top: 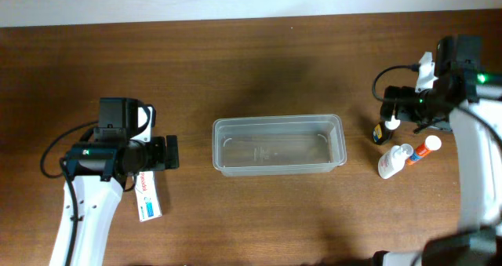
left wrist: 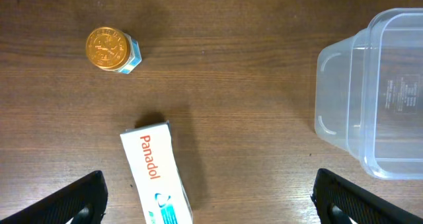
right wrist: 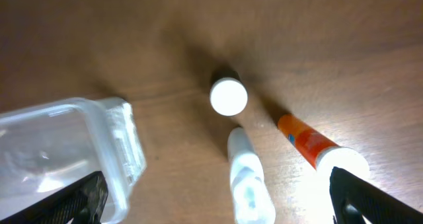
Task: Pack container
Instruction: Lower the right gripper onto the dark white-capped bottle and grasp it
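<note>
The clear plastic container sits empty at the table's centre. It also shows in the left wrist view and the right wrist view. My left gripper is open and empty, left of the container; in its wrist view the jaws straddle a white Panadol box. My right gripper is open and empty above the bottles. Its jaws hover over an upright white-capped small bottle, beside a white squeeze bottle and an orange tube.
A small gold-lidded jar stands beyond the Panadol box. In the overhead view the small dark bottle, white bottle and orange tube cluster right of the container. The table is brown wood.
</note>
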Controlling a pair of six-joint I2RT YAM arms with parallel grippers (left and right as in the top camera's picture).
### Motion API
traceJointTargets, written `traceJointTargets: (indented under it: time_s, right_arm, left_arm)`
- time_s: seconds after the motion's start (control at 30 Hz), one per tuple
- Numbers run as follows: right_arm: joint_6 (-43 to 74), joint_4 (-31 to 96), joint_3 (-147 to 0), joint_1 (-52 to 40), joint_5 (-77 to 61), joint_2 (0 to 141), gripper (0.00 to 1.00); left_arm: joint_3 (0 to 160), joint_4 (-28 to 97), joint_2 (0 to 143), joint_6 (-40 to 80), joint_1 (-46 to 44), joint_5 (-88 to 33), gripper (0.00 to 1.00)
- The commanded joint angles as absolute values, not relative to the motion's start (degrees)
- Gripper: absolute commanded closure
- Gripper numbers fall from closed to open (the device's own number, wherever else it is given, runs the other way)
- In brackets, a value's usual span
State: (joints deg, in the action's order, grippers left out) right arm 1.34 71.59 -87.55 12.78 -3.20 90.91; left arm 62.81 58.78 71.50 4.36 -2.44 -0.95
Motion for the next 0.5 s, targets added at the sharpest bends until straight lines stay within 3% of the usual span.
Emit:
traceJointTargets:
  time_s: [0.0, 0.3, 0.37, 0.47]
  right_arm:
    - [-2.6, 72.7, -88.2, 13.8, -6.2, 98.0, 0.01]
    - [-2.8, 70.1, -88.2, 13.8, -6.2, 107.4, 0.0]
    - [-2.8, 68.9, -88.2, 13.8, -5.3, 107.8, 0.04]
    - [-2.8, 67.7, -88.2, 13.8, -3.9, 108.2, 0.18]
  left_arm:
    - [64.0, 58.3, 71.6, 4.9, -2.1, -1.8, 0.01]
    - [64.0, 57.6, 71.6, 4.9, -2.1, -1.8, 0.01]
    - [64.0, 57.6, 71.6, 4.9, -2.1, -1.8, 0.01]
    - [64.0, 57.6, 71.6, 4.9, -2.1, -1.8, 0.01]
